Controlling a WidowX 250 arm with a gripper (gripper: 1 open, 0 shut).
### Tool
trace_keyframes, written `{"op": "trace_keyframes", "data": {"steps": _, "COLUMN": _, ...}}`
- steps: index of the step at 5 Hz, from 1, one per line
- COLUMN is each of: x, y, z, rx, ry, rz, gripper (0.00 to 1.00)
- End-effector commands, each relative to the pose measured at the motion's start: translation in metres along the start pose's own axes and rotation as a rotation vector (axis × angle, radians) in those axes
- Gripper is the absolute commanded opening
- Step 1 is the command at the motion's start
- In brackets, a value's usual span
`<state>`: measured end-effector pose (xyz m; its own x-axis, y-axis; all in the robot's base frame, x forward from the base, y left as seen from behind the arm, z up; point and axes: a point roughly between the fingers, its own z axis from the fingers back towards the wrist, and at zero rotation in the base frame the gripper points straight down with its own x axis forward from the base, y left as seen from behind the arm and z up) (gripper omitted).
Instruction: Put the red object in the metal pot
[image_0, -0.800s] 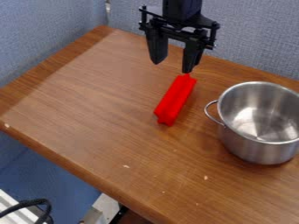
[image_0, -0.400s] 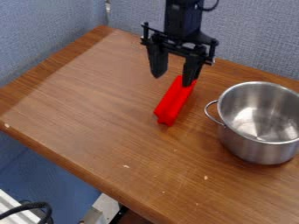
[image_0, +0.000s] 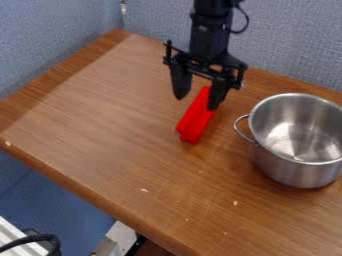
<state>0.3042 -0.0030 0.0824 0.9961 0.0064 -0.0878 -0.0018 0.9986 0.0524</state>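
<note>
The red object (image_0: 195, 118), a bright red long block, lies flat on the wooden table (image_0: 94, 120), angled from lower left to upper right. My gripper (image_0: 198, 97) points straight down over the block's far end, its two black fingers open and standing on either side of that end. Nothing is gripped. The metal pot (image_0: 299, 138), round and shiny with a small loop handle on its left side, stands empty at the right, a short way from the block.
The table's front edge runs diagonally from the left to the bottom middle. A blue-grey wall stands behind the table. A dark cable lies on the floor at the bottom left.
The gripper has come down and slightly toward the camera, from above the block's far end to straddling it. Block and pot have not moved.
</note>
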Motion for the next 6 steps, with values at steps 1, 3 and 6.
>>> {"op": "trace_keyframes", "data": {"steps": 1, "x": 0.007, "y": -0.001, "z": -0.002, "rx": 0.018, "ry": -0.048, "rz": -0.007, "gripper": 1.0}}
{"op": "trace_keyframes", "data": {"steps": 3, "x": 0.014, "y": 0.004, "z": -0.017, "rx": 0.037, "ry": -0.08, "rz": 0.004, "gripper": 0.0}}
{"op": "trace_keyframes", "data": {"steps": 6, "x": 0.022, "y": 0.011, "z": -0.035, "rx": 0.058, "ry": -0.067, "rz": 0.017, "gripper": 0.0}}
